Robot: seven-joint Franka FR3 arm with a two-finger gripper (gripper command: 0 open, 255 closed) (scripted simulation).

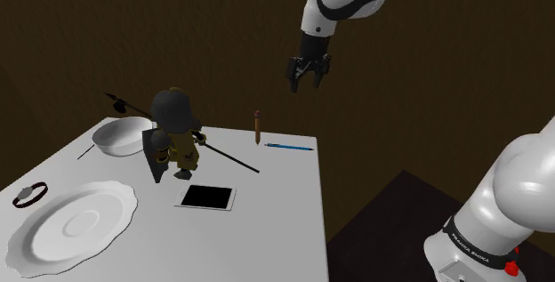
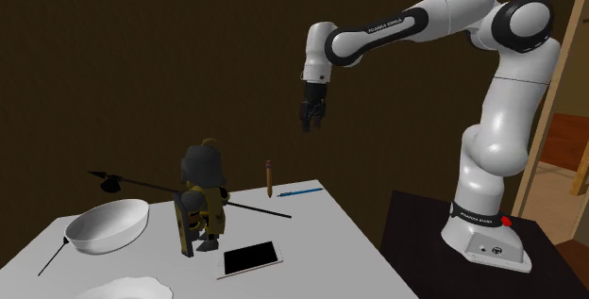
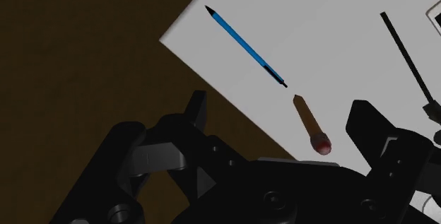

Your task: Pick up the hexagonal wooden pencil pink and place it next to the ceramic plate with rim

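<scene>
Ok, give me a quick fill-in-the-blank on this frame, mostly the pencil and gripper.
The gripper, holding nothing, has its fingers ____. The pencil stands ____ near the edge of the table. The pen lying beside it is coloured ____.
Missing words: open; upright; blue.

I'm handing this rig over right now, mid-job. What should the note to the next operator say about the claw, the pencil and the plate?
Claw: open and empty, in the air above the far end of the table.
Pencil: brown with a pinkish end, standing on end near the table's far edge, beside the blue pen. Nothing touches it.
Plate: white with a wavy rim, at the shoulder view's lower left, at the opposite end of the table from the pencil.
Done: nothing gripped yet.
Left: lower the claw, grip the pencil, carry it across and set it down beside the plate.
</scene>
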